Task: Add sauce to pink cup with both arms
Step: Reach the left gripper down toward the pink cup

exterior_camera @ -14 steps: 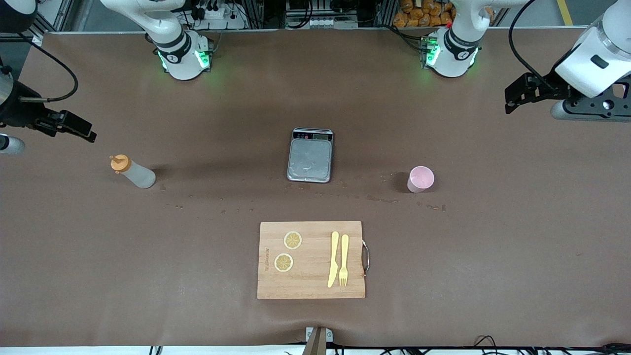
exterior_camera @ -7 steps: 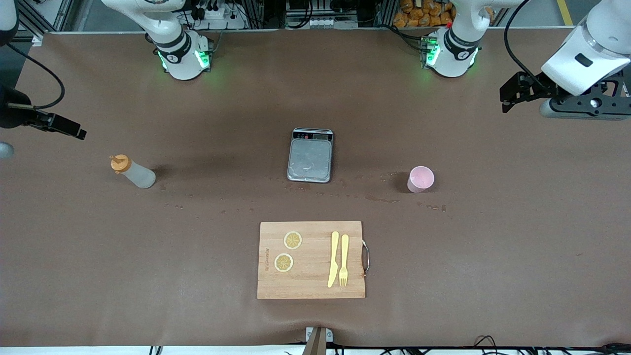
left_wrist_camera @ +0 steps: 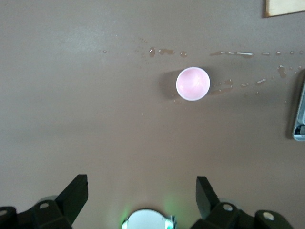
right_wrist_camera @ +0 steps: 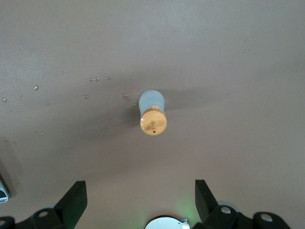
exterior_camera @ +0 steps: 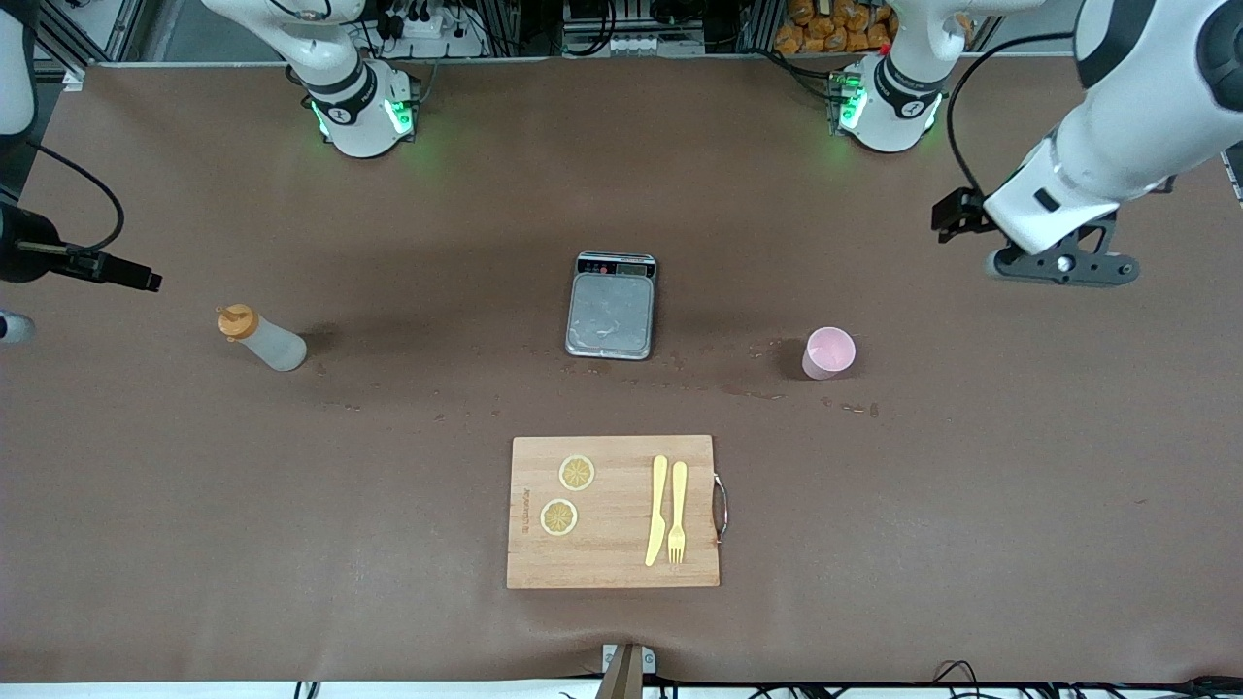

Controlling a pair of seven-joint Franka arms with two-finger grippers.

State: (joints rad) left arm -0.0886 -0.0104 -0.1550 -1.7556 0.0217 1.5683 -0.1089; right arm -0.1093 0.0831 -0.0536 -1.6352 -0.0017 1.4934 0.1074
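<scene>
The sauce bottle point(exterior_camera: 262, 340) stands on the brown table toward the right arm's end, with its orange cap point(exterior_camera: 236, 321) on top. It also shows in the right wrist view point(right_wrist_camera: 152, 114), seen from above. My right gripper point(right_wrist_camera: 140, 198) is open and empty, high over the table beside the bottle; in the front view it is mostly out of frame. The pink cup point(exterior_camera: 828, 352) stands upright toward the left arm's end and shows empty in the left wrist view point(left_wrist_camera: 192, 84). My left gripper point(exterior_camera: 1060, 265) is open and empty point(left_wrist_camera: 141, 191), up over bare table apart from the cup.
A grey scale point(exterior_camera: 611, 311) sits mid-table between bottle and cup. A wooden cutting board point(exterior_camera: 614, 512) lies nearer the front camera with two lemon slices point(exterior_camera: 568, 495), a yellow knife point(exterior_camera: 657, 510) and fork point(exterior_camera: 677, 510). Small droplets point(exterior_camera: 753, 391) dot the table near the cup and scale.
My left arm has swung in from the table's end toward the pink cup. My right gripper has shifted slightly at the view's edge. Bottle and cup have not moved.
</scene>
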